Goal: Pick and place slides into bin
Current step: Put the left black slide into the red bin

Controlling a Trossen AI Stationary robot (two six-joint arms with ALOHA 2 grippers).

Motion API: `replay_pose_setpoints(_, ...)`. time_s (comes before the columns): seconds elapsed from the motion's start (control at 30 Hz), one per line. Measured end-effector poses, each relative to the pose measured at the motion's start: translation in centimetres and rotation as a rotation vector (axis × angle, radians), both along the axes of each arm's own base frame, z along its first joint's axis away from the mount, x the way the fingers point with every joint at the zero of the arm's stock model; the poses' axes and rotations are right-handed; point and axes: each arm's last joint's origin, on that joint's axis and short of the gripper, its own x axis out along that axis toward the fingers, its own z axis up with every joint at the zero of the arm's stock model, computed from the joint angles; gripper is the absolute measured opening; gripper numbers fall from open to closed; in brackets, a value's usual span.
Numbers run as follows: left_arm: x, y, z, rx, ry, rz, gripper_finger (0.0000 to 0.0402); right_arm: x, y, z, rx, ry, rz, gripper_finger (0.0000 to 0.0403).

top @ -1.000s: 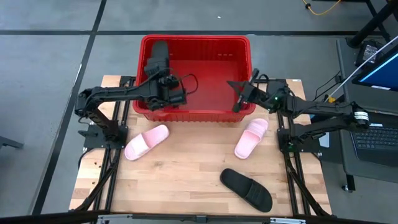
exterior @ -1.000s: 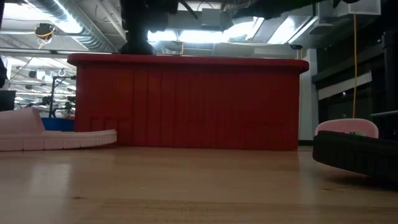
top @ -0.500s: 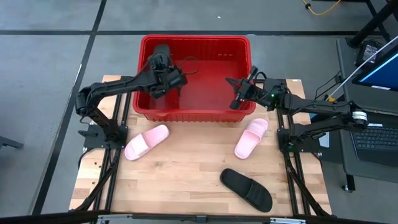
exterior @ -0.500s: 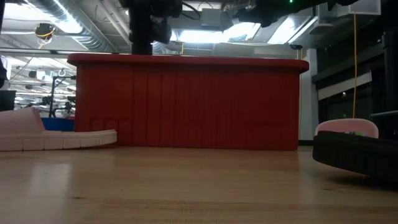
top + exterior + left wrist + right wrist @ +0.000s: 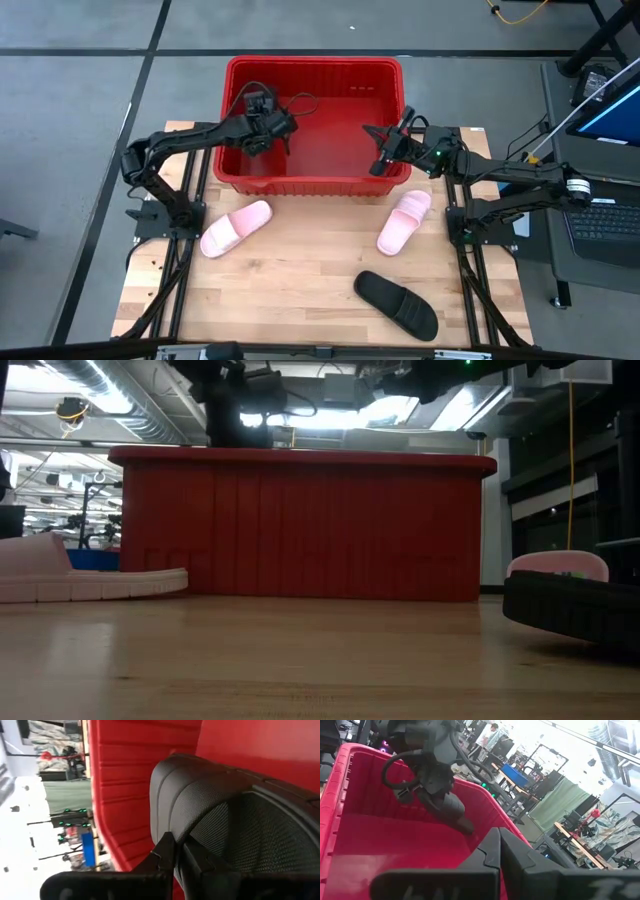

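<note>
Matte black slide sandal [image 5: 225,815] pinched by left hand [image 5: 262,128] inside large red ribbed plastic bin [image 5: 385,70], right hand [image 5: 381,148] pressed together over bin's right rim, no writing legible.

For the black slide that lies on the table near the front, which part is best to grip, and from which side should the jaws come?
Probably the wide strap of the black slide, approached from straight above. It lies sole down and slanted on the table, apart from the pink slides, so the raised strap is the only part standing clear of the wood. Jaws set across the slide's slanted long axis should close on it.
</note>
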Motion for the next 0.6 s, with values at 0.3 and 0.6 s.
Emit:
replay_pose_setpoints(0.3, -0.2, -0.1, -1.5, -0.013, 0.005, -0.006, 0.0003, 0.0, 0.0, 0.0, 0.000, 0.000, 0.000, 0.0006)
replay_pose_setpoints(0.6, -0.8, -0.4, -3.7, -0.034, 0.031, 0.003, 0.0003, 0.0, 0.0, 0.0, 0.000, 0.000, 0.000, 0.0006)
